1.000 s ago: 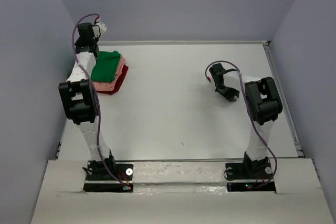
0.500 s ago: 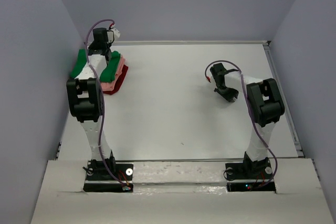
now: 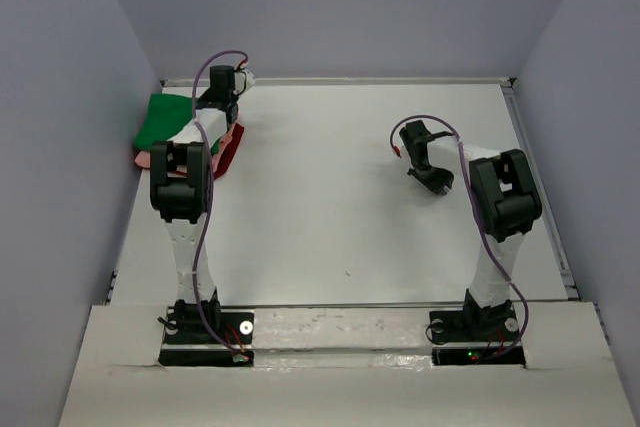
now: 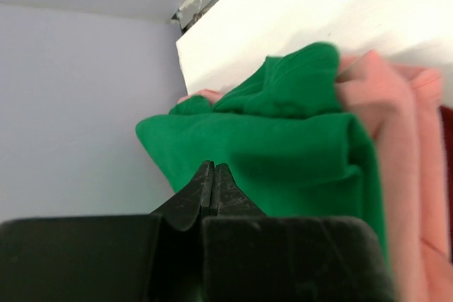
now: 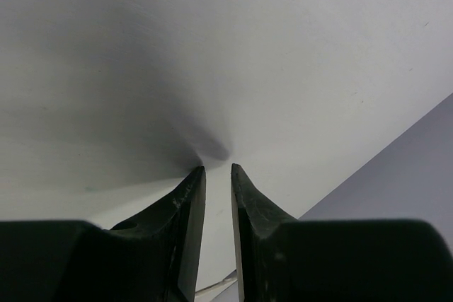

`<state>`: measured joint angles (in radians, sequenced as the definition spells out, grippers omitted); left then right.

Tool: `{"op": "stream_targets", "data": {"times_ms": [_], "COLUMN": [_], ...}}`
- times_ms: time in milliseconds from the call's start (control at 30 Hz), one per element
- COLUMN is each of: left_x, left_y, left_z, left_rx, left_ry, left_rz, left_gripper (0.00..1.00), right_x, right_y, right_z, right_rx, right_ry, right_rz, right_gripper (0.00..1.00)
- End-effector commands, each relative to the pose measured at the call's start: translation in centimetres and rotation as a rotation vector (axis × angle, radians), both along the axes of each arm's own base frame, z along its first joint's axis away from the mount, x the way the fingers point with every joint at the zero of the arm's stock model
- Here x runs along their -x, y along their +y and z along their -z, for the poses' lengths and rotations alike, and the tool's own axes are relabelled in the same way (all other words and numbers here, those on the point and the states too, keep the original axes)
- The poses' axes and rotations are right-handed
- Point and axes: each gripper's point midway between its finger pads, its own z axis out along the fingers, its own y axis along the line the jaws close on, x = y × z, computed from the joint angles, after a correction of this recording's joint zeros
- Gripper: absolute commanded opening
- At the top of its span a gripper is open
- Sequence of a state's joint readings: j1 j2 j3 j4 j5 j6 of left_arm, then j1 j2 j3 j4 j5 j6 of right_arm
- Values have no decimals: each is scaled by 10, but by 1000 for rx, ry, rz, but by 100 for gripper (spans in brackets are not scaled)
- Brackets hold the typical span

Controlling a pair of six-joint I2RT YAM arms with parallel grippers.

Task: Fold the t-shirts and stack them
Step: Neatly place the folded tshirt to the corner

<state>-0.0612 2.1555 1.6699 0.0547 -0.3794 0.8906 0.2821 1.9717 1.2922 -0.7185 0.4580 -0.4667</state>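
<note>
The t-shirts lie in a rumpled pile at the table's back left corner. The bright green t-shirt (image 3: 160, 119) (image 4: 283, 139) is on top and reaches toward the left wall. The salmon-pink t-shirt (image 3: 148, 157) (image 4: 405, 125) shows under it. Dark red cloth (image 3: 230, 151) (image 4: 446, 117) peeks out at the right. My left gripper (image 3: 215, 105) (image 4: 214, 167) hangs over the green t-shirt, shut with nothing between its fingers. My right gripper (image 3: 434, 179) (image 5: 218, 169) hovers over bare table at the right, open by a narrow gap and holding nothing.
The left wall (image 4: 78, 104) stands right beside the pile. The table's back edge (image 3: 350, 80) runs behind it. A raised rim (image 3: 530, 177) lines the table's right side, and the right wall (image 5: 414, 167) stands near my right gripper.
My left arm has swung right along the back edge. The green t-shirt and the pile have stayed in place, their left part now in view. The right gripper has stayed put, its gap slightly narrower.
</note>
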Motion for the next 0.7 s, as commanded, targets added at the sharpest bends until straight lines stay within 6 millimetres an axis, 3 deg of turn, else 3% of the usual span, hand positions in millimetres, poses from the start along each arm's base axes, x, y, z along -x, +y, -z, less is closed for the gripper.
{"op": "stream_targets", "data": {"times_ms": [0,400,667], "left_x": [-8,-2,9], "left_y": [-14,-18,-29], "left_z": [-22,5,37], "left_rx": [24,14,40], "left_ry": [-97,-55,11], "left_rz": [-13,-17,1], "left_gripper": [0,0,0], "right_x": [6,23,29], "right_y": [6,3,0], "right_z": [14,11,12], "right_rx": [-39,-45,-31], "right_ry": [28,31,45], "right_rz": [13,24,36], "right_gripper": [27,25,24]}}
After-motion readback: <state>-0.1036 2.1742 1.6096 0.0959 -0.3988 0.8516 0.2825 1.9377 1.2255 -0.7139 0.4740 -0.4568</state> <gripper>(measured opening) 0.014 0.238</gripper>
